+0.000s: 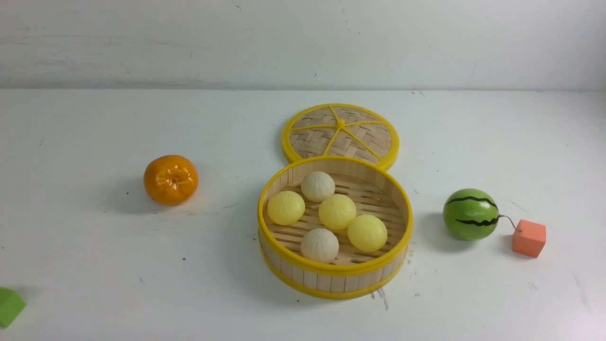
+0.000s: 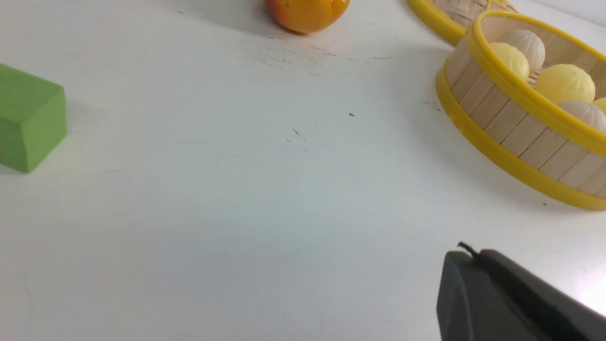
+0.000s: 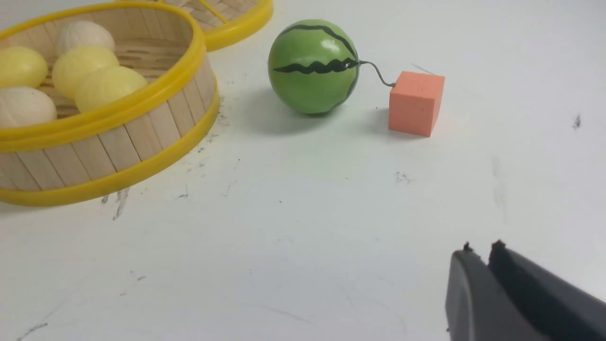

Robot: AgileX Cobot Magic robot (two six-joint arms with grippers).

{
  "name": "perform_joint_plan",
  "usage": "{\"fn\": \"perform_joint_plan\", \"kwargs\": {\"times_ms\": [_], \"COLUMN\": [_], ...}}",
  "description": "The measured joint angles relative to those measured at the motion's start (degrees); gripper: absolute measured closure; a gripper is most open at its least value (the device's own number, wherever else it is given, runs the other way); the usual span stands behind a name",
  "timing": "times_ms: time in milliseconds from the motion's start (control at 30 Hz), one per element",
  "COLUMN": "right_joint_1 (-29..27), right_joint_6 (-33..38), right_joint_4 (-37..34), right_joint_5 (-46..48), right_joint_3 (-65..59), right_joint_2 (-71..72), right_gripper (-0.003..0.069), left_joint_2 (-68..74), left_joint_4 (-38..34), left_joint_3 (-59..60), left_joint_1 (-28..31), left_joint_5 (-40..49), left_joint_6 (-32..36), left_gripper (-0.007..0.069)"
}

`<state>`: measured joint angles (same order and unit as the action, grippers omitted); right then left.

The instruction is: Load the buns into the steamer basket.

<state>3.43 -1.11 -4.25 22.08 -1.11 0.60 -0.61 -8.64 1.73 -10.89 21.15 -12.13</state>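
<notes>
The steamer basket (image 1: 334, 271) stands at the table's middle with several buns lying on its slatted floor. Two are cream-white and pleated (image 1: 317, 186) (image 1: 320, 245); three are smooth pale yellow (image 1: 286, 207) (image 1: 336, 211) (image 1: 367, 232). Neither arm shows in the front view. In the left wrist view my left gripper (image 2: 466, 253) is shut and empty, low over bare table, well short of the basket (image 2: 511, 123). In the right wrist view my right gripper (image 3: 480, 248) holds nothing, its fingers together but for a thin slit at the tips, away from the basket (image 3: 109, 147).
The flat woven lid (image 1: 341, 132) lies just behind the basket. An orange fruit (image 1: 170, 180) sits to the left. A green watermelon ball (image 1: 470, 214) and a salmon cube (image 1: 529, 237) sit to the right. A green block (image 1: 9, 305) lies at the front left edge.
</notes>
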Motion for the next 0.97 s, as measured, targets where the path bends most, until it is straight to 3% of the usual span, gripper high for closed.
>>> {"fn": "perform_joint_plan", "kwargs": {"times_ms": [967], "right_joint_1": [0.00], "right_joint_6": [-0.05], "right_joint_4": [0.05], "right_joint_5": [0.00], "right_joint_3": [0.00], "right_joint_2": [0.00], "right_gripper": [0.0574], "left_joint_2": [0.00], "left_joint_4": [0.00], "left_joint_3": [0.00], "left_joint_1": [0.06], "left_joint_5": [0.00], "left_joint_6": [0.00], "left_gripper": [0.0638]}}
